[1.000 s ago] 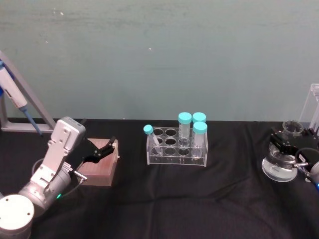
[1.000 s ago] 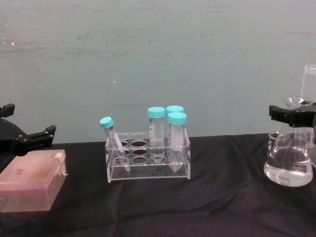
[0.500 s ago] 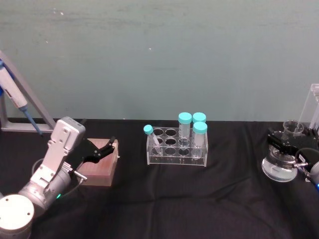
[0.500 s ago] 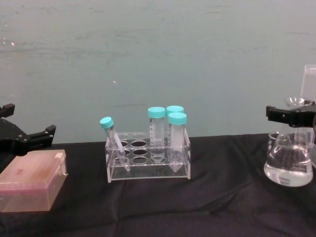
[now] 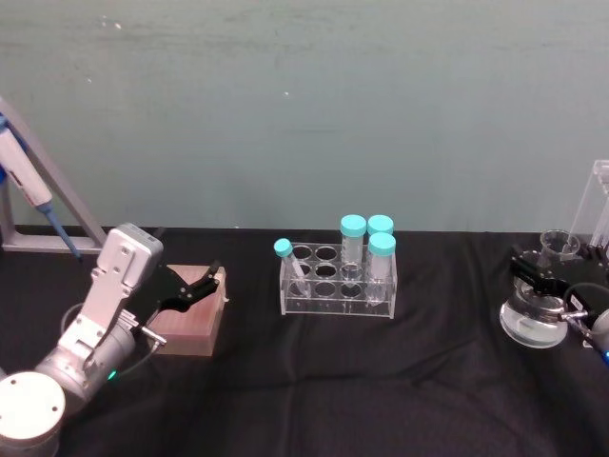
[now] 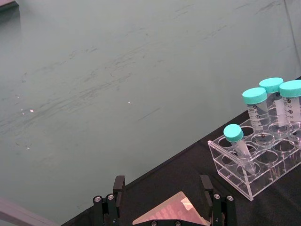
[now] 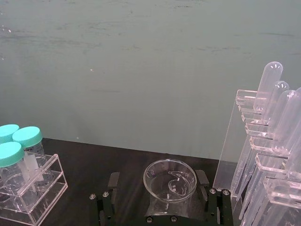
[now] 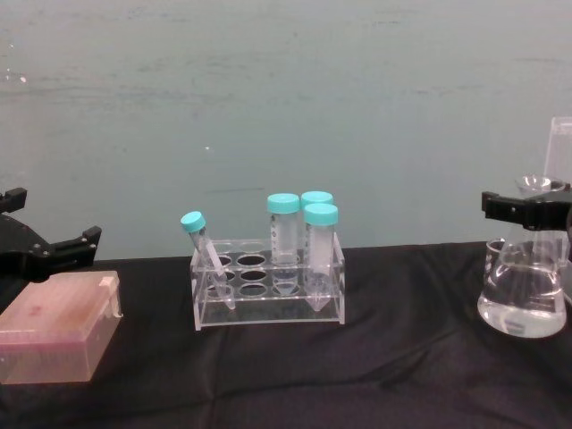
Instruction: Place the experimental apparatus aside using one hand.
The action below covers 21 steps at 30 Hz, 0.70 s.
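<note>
Flask (image 5: 531, 319) of clear liquid stands at our table's far right edge beside the acrylic test tube stand (image 7: 263, 155), our right gripper (image 7: 160, 190) spread around its neck, open black cloth (image 5: 447, 371) stretching left toward the tube rack (image 5: 338, 278), left gripper (image 5: 190, 288) open over the pink box (image 8: 58, 338).

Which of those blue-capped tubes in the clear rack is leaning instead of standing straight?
The small tube at the rack's left end, alone at that side. It tilts with its cap outward, while the three larger tubes stand upright together at the right end.
</note>
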Each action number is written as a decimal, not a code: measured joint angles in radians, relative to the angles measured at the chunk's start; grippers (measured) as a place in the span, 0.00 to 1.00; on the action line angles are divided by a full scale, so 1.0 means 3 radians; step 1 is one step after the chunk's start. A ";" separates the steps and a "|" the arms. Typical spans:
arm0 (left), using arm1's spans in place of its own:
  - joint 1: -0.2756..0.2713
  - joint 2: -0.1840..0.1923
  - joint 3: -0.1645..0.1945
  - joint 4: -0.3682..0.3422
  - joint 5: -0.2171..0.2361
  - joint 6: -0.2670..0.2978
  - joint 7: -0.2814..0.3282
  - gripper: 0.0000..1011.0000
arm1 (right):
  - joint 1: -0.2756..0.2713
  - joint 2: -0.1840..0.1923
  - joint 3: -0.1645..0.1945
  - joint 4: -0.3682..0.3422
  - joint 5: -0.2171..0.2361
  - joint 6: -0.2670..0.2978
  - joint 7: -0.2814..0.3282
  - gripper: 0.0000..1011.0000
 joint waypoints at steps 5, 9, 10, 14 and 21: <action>0.0000 0.0000 0.0000 0.0000 0.0000 0.0000 0.0000 0.99 | 0.0001 -0.0023 0.0008 0.0007 -0.0059 -0.0010 -0.0043 0.99; 0.0000 0.0000 0.0000 0.0000 0.0000 0.0000 0.0000 0.99 | -0.0003 -0.0033 0.0020 0.0006 -0.0109 -0.0064 -0.0065 0.99; 0.0000 0.0000 0.0000 0.0000 0.0000 0.0000 0.0000 0.99 | -0.0006 -0.0034 0.0022 0.0004 -0.0121 -0.0077 -0.0066 0.99; 0.0000 0.0000 0.0000 0.0000 0.0000 0.0000 0.0000 0.99 | -0.0019 -0.0035 0.0031 -0.0012 -0.0172 -0.0146 -0.0060 0.99; 0.0000 0.0000 0.0000 0.0000 0.0000 0.0000 0.0000 0.99 | -0.0035 -0.0023 0.0031 -0.0036 -0.0233 -0.0273 -0.0016 0.99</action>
